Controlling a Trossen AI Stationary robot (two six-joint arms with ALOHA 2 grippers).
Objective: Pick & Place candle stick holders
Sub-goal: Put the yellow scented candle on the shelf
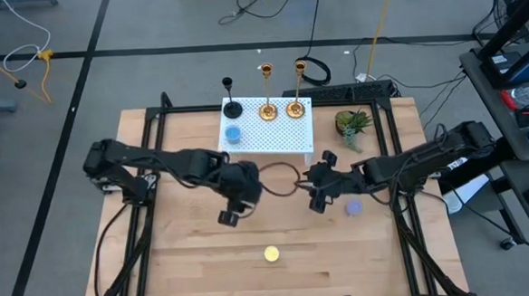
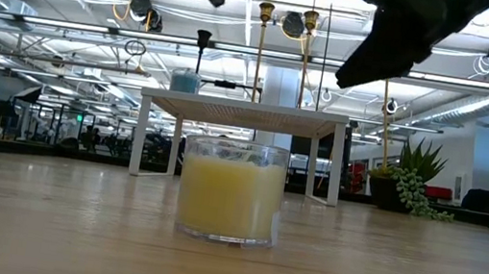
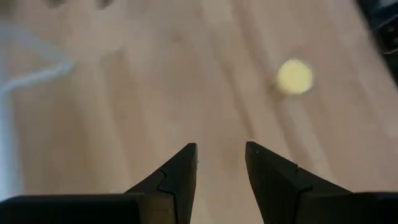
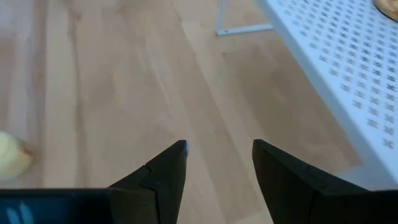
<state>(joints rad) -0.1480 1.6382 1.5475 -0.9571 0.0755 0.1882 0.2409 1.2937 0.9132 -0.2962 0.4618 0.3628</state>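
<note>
Three candle stick holders stand upright by their round bases on the white perforated rack (image 1: pixel 277 134) at the table's far side: a black one (image 1: pixel 232 107) at the rack's left and two gold ones (image 1: pixel 268 110) (image 1: pixel 296 105) to its right. They also show in the low view, the black one (image 2: pixel 201 48) and the gold ones (image 2: pixel 262 33) (image 2: pixel 308 40). My left gripper (image 3: pixel 221 163) hovers open and empty over the table's middle (image 1: pixel 229 216), nearer than the rack. My right gripper (image 4: pixel 217 163) hovers open and empty just right of it (image 1: pixel 316 200).
A blue candle (image 1: pixel 233 134) sits on the rack's left part. A yellow candle (image 1: pixel 271 254) stands on the table near its front edge, a purple one (image 1: pixel 353 208) under the right arm. A potted plant (image 1: pixel 351 125) stands right of the rack.
</note>
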